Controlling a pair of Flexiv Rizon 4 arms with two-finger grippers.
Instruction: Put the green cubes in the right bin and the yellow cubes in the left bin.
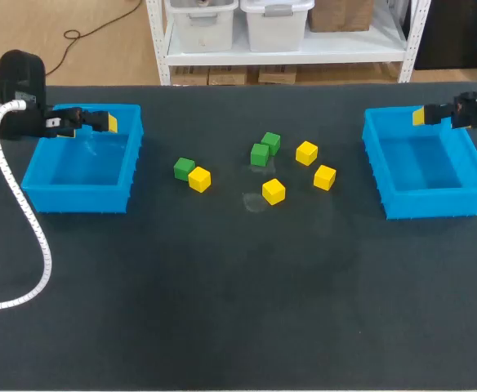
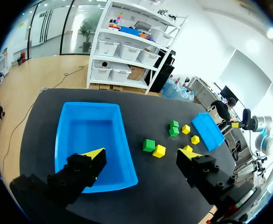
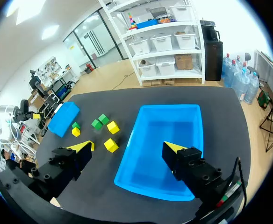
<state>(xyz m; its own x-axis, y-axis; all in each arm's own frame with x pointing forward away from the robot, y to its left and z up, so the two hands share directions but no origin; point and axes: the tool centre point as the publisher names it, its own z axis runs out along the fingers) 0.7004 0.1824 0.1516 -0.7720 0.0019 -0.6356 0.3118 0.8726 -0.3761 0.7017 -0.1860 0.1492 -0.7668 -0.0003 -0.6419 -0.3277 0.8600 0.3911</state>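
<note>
The left gripper [image 2: 141, 155] hangs above the far rim of the left bright blue plastic bin [image 1: 75, 198], and the right gripper [image 3: 128, 146] above the far rim of the right bright blue plastic bin [image 1: 430, 204]. Both have their fingers spread wide and hold nothing. Between the bins, on the black table [image 1: 222, 310], lie three small green cubes [image 1: 260, 154] and four small yellow cubes [image 1: 274, 191]. At the cluster's left one green touches one yellow, and two greens touch at its far middle.

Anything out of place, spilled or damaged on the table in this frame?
Only a faint pale smudge on the mat beside the nearest yellow cube. The left bin and right bin stand upright, undamaged; nothing spilled.
</note>
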